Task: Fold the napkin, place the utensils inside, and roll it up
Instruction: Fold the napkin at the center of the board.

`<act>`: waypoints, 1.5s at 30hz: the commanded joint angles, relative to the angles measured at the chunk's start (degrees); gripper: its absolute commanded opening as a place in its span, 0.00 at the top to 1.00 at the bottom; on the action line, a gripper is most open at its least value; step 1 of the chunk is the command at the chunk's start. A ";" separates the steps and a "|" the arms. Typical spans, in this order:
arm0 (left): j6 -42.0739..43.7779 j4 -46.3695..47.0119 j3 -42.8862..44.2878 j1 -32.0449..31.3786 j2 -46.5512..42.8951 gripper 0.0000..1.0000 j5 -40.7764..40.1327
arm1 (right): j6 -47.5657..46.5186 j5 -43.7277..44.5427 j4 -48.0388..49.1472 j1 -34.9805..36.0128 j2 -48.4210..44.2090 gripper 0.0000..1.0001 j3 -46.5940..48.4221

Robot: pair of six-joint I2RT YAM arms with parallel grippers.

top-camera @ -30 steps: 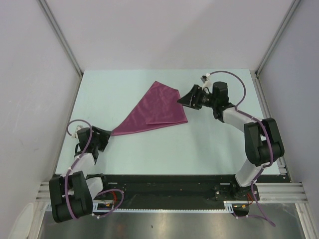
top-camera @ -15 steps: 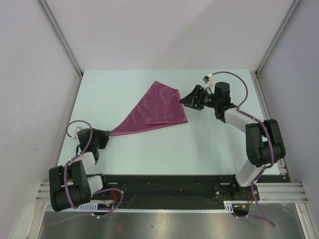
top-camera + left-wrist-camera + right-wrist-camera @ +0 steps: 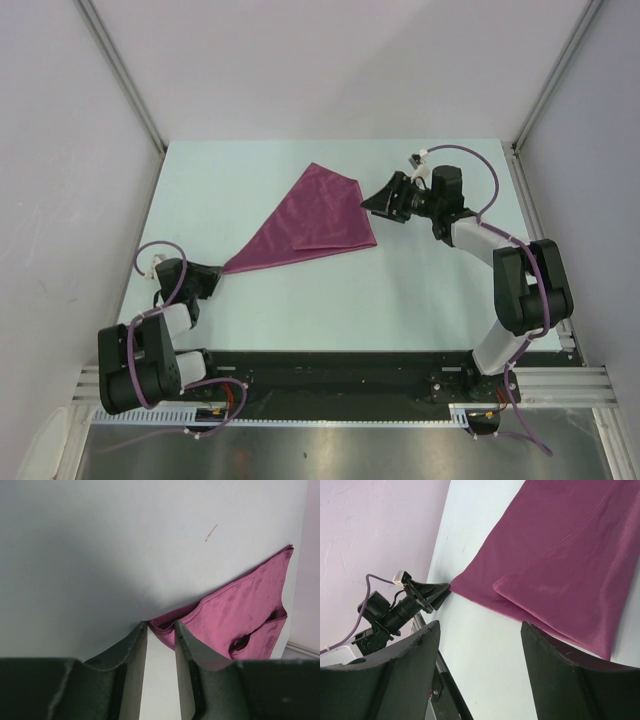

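gripping the napkin corner, left gripper jaws nearly touch.

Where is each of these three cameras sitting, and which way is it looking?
Top: above and behind, looking down at the table, the napkin and both arms.
Left wrist: rides low, facing along the left tool to the napkin's corner.
Right wrist: faces past the open right tool across the napkin toward the left tool.
All three share the napkin.
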 commanded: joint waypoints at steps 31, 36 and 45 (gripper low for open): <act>31.05 -3.93 46.90 -37.31 28.07 1.00 1.98 | -2.55 -1.49 -1.74 -4.49 -5.34 0.29 -2.94; 33.96 -5.17 55.89 -45.40 37.91 1.00 2.77 | -2.90 -1.67 -2.61 -6.16 -8.06 0.29 -4.95; 39.24 -8.25 62.50 -51.65 46.28 1.00 4.00 | -4.13 -2.55 -4.46 -9.24 -9.56 0.29 -6.19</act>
